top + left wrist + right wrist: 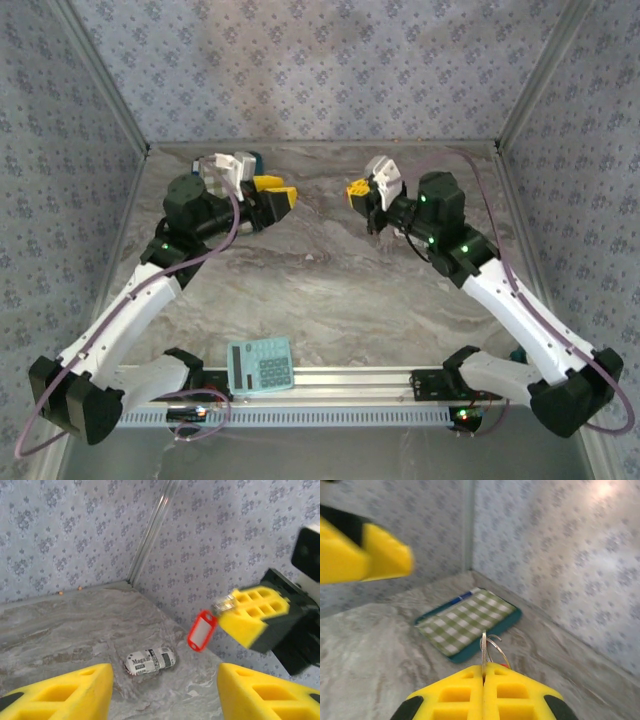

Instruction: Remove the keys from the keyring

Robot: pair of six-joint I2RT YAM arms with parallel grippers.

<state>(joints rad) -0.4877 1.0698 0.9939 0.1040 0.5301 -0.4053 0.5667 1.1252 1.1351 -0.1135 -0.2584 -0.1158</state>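
Right hand (484, 670) pinched the ring (483, 647), keys (202, 630) dangling. Left hand (165, 669) was spread; it needed to grip the keys squarely.

Hidden / blurred
Keyring (490, 647) half buried between right fingers (520, 690); metal by keys (202, 630) blurred; left fingers (65, 692) cropped.

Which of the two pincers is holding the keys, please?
The right pincer, shut on the red keys dangling from it; the left pincer stands open and empty.
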